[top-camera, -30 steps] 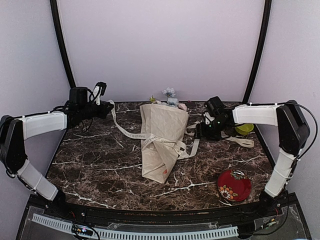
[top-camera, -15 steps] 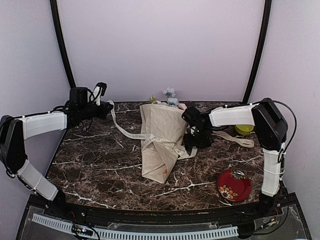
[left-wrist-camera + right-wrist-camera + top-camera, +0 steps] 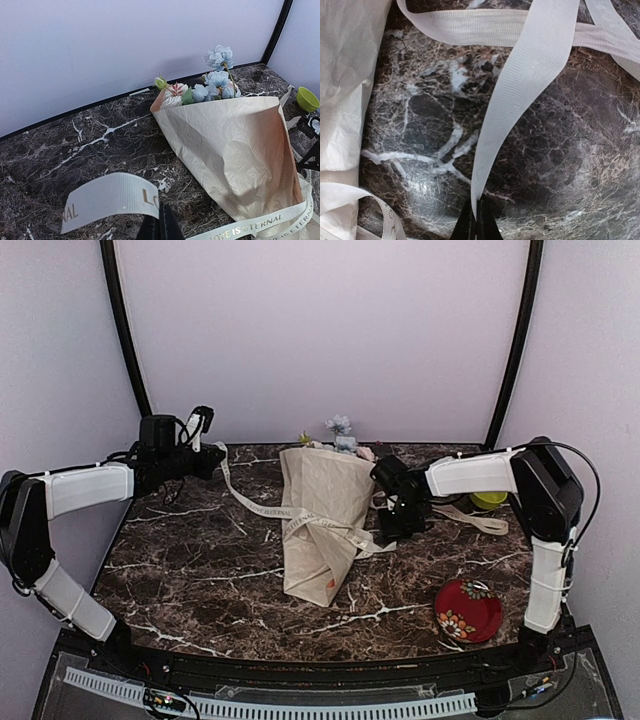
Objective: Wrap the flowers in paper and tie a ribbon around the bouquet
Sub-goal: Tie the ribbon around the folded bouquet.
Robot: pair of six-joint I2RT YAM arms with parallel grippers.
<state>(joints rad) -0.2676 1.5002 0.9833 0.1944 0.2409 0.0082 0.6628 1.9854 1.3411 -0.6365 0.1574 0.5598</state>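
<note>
The bouquet lies mid-table, a cream paper (image 3: 322,520) cone with the flowers (image 3: 340,435) poking out at its far, wide end. A cream ribbon (image 3: 250,505) with gold lettering runs from my left gripper (image 3: 213,457) across the cone's middle and on to my right gripper (image 3: 392,532). In the left wrist view the left gripper (image 3: 160,227) is shut on a ribbon (image 3: 107,200) end, with paper (image 3: 235,150) and flowers (image 3: 212,90) beyond. In the right wrist view the right gripper (image 3: 477,225) pinches a ribbon (image 3: 520,100) strand just above the marble, beside the paper (image 3: 342,75).
A red floral plate (image 3: 468,610) sits at the near right. A lime-green bowl (image 3: 489,498) stands behind the right arm, and a loose ribbon tail (image 3: 485,524) trails toward it. The table top is dark marble (image 3: 200,560) with walls close behind.
The right arm moved down a little to the table by the bouquet's right edge, and its jaws went from open to shut on the ribbon. The left arm stayed still.
</note>
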